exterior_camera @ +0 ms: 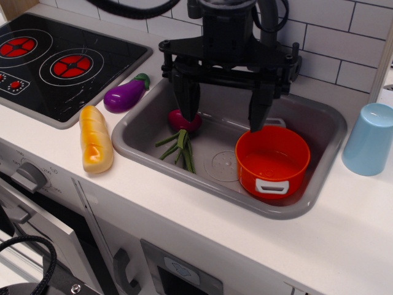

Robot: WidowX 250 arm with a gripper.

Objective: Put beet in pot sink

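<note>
Orange-red pot [272,161] in grey sink [319,123], beet [182,130] alongside, beneath wide-open end effector [224,110]; no readable writing.

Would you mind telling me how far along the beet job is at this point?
Done: nothing delivered yet; the round orange-red pot sits empty in the grey rectangular sink. In hand: the open tool hangs above the basin, its left finger by the small magenta beet with green stalks, which lies on the sink floor. Left: grasp it, lift it, drop it in the pot.

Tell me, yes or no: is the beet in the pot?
No. The beet lies on the sink floor, left of the empty pot.
</note>
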